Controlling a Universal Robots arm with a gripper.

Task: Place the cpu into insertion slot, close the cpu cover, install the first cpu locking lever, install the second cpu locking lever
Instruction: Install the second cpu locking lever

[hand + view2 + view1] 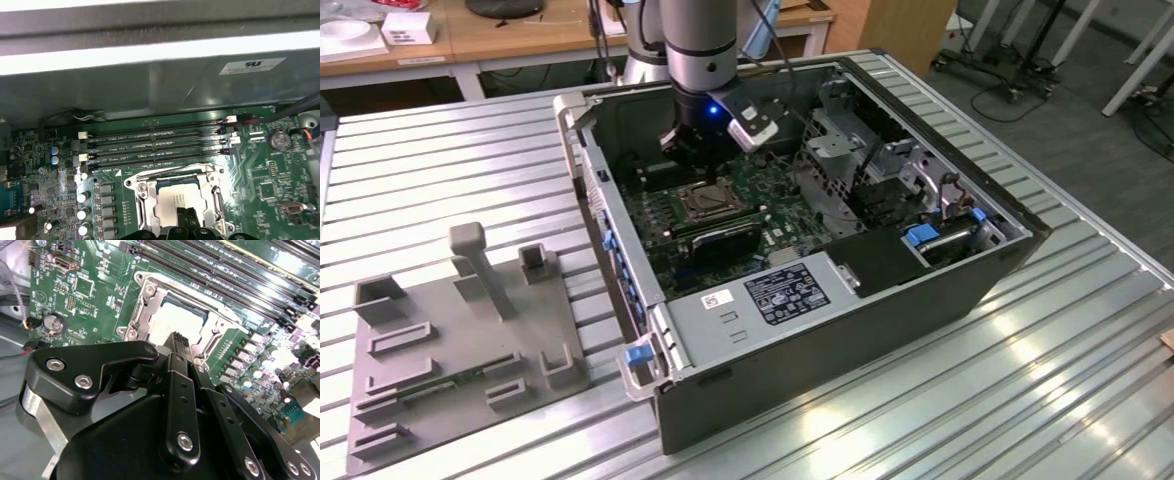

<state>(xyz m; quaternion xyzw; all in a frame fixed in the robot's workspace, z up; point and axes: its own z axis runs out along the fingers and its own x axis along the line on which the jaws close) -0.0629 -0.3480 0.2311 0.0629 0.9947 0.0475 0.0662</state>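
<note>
On the ribbed metal table (440,180), your gripper (181,342), fingers together and apparently empty, hovers above the cpu (172,202) seated in the insertion slot (142,197); cover is closed, levers apparently remain.

Green motherboard (100,305) with black memory slots (155,145); pale tan-silver cpu (175,200) inside the silver cpu cover (150,300); black gripper (181,342); blue clip (636,355) at the dark case's (854,350) seven o'clock corner
</note>
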